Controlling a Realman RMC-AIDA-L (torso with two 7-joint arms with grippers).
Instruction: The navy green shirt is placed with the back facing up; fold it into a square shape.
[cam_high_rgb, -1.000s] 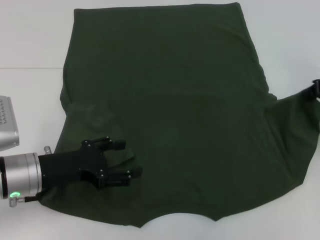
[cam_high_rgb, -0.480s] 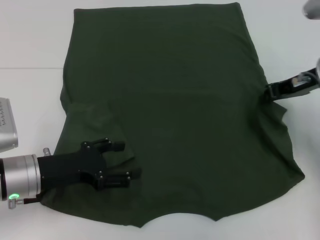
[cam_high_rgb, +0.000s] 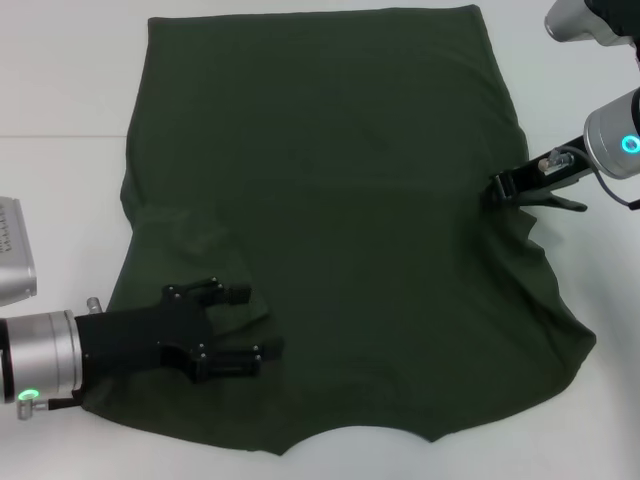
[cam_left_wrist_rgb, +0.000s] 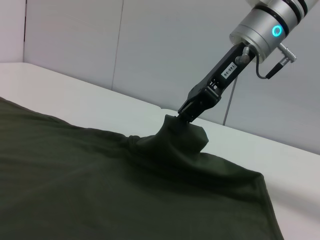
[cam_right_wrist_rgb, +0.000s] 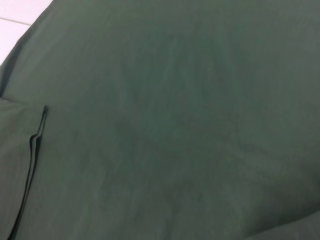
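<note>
The navy green shirt (cam_high_rgb: 340, 210) lies spread flat on the white table (cam_high_rgb: 60, 80), its neck edge toward me. My left gripper (cam_high_rgb: 262, 320) hovers open over the shirt's near-left part, where the left sleeve is folded inward. At the shirt's right side my right gripper (cam_high_rgb: 497, 188) is shut on a pinch of sleeve fabric, held over the edge of the body. The left wrist view shows that same right gripper (cam_left_wrist_rgb: 186, 111) lifting a small peak of shirt (cam_left_wrist_rgb: 100, 190) cloth. Green shirt (cam_right_wrist_rgb: 190, 125) fabric fills the right wrist view, with a folded hem near one edge.
A grey part of my left arm shows at the head view's left edge. Bare white table surrounds the shirt on the left, right and near sides. A pale wall (cam_left_wrist_rgb: 125, 45) stands behind the table in the left wrist view.
My right gripper has come in from the right edge toward the shirt's middle, drawing the right sleeve inward over the body. The left gripper has stayed put.
</note>
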